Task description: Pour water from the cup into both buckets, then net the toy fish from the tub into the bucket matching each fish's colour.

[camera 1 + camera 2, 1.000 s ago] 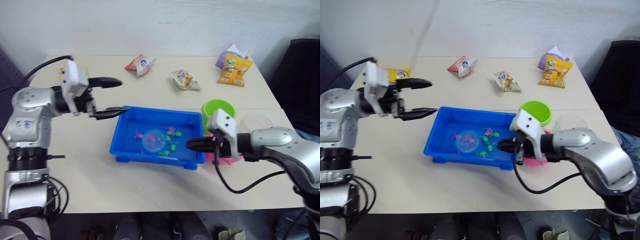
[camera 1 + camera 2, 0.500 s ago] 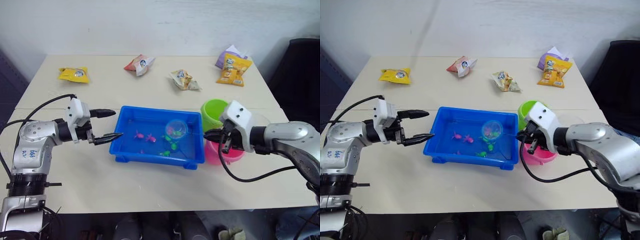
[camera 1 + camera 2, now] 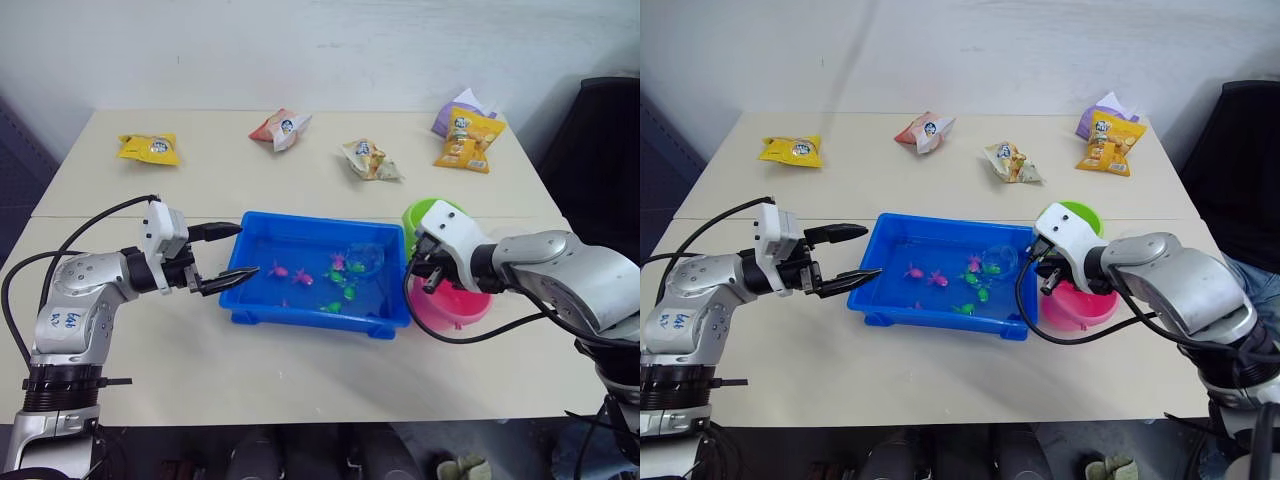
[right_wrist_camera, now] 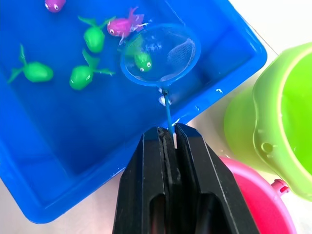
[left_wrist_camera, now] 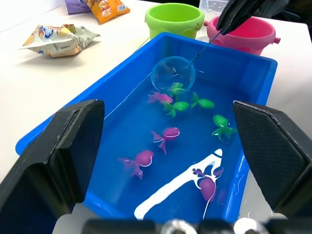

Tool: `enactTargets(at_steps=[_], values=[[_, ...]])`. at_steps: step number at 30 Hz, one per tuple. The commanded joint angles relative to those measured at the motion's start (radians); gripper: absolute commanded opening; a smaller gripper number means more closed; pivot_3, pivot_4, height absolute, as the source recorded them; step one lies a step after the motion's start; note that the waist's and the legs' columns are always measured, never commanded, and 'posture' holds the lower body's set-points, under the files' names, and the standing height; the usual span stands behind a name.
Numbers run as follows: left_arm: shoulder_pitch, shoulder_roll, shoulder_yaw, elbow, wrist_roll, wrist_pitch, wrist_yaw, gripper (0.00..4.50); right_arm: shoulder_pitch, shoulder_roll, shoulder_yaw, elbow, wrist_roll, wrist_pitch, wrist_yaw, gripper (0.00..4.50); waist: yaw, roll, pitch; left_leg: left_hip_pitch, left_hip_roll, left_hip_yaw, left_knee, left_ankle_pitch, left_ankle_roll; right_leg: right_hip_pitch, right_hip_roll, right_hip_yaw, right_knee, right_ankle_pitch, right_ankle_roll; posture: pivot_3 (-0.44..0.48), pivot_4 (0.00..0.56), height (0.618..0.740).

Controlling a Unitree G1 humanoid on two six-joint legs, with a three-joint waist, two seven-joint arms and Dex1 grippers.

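The blue tub (image 3: 310, 322) holds water with several pink fish (image 5: 168, 132) and green fish (image 5: 202, 103). My right gripper (image 4: 168, 134) is shut on the thin handle of the net (image 3: 365, 260), just past the tub's right end. The hoop dips into the tub's far right corner, and one green fish (image 4: 142, 61) lies inside it. Behind that gripper stands the green bucket (image 3: 432, 213), with the pink bucket (image 3: 460, 305) below it. My left gripper (image 3: 235, 252) is open at the tub's left end, holding nothing. The cup is hidden behind my right arm.
Snack packets lie across the far half of the table: yellow (image 3: 150, 148), red and white (image 3: 280, 128), pale (image 3: 370, 160), orange (image 3: 468, 140) and purple (image 3: 460, 103). A black chair (image 3: 600, 160) stands at the right edge.
My right gripper drew back with the net from mid-tub to the tub's far right corner. The left gripper dropped from above the table to the tub's left end.
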Motion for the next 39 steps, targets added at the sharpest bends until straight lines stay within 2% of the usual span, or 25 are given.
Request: enactTargets(at_steps=[1, 12, 18, 22, 34, 39], values=[[0.004, 0.007, 0.017, -0.044, -0.024, 0.002, 0.005, 4.48, -0.03, -0.001, 0.006, -0.009, -0.026, 0.007, 0.004, 0.0, 0.001, 0.0, 0.0, 0.0, 0.0, 0.0, 0.0, 0.0, 0.0, 0.0, 0.0, 0.0, 0.0, 0.0, 0.0, 0.0, 0.15, 0.739], [0.022, 0.013, 0.015, -0.058, -0.023, 0.014, 0.003, 4.48, -0.064, 0.032, 0.065, -0.004, -0.044, 0.027, 0.025, 0.0, 0.0, 0.0, 0.0, 0.0, 0.0, 0.0, 0.0, 0.0, 0.0, 0.0, 0.0, 0.0, 0.0, 0.0, 0.0, 0.0, 0.15, 0.739], [0.059, 0.052, 0.022, -0.052, -0.02, 0.028, -0.031, 4.48, -0.078, 0.074, 0.082, 0.012, -0.052, 0.018, 0.024, 0.0, -0.003, 0.0, 0.0, 0.0, 0.0, 0.0, 0.0, 0.0, 0.0, 0.0, 0.0, 0.0, 0.0, 0.0, 0.0, 0.0, 0.15, 0.739], [0.092, 0.081, 0.024, -0.04, -0.01, 0.019, -0.05, 4.48, -0.073, 0.103, 0.091, 0.04, -0.076, -0.017, 0.02, 0.0, -0.002, 0.0, 0.0, 0.0, 0.0, 0.0, 0.0, 0.0, 0.0, 0.0, 0.0, 0.0, 0.0, 0.0, 0.0, 0.0, 0.15, 0.739], [0.117, 0.098, 0.038, -0.041, -0.009, 0.019, -0.043, 4.48, -0.101, 0.135, 0.16, 0.139, -0.192, -0.192, 0.058, 0.0, -0.006, 0.0, 0.0, 0.0, 0.0, 0.0, 0.0, 0.0, 0.0, 0.0, 0.0, 0.0, 0.0, 0.0, 0.0, 0.0, 0.15, 0.739], [0.126, 0.104, 0.048, -0.039, -0.008, 0.017, -0.035, 4.48, -0.122, 0.181, 0.17, 0.169, -0.21, -0.209, 0.081, 0.0, -0.008, 0.001, 0.0, 0.0, 0.0, 0.0, 0.0, 0.0, 0.0, 0.0, 0.0, 0.0, 0.0, 0.0, 0.0, 0.0, 0.15, 0.739]])
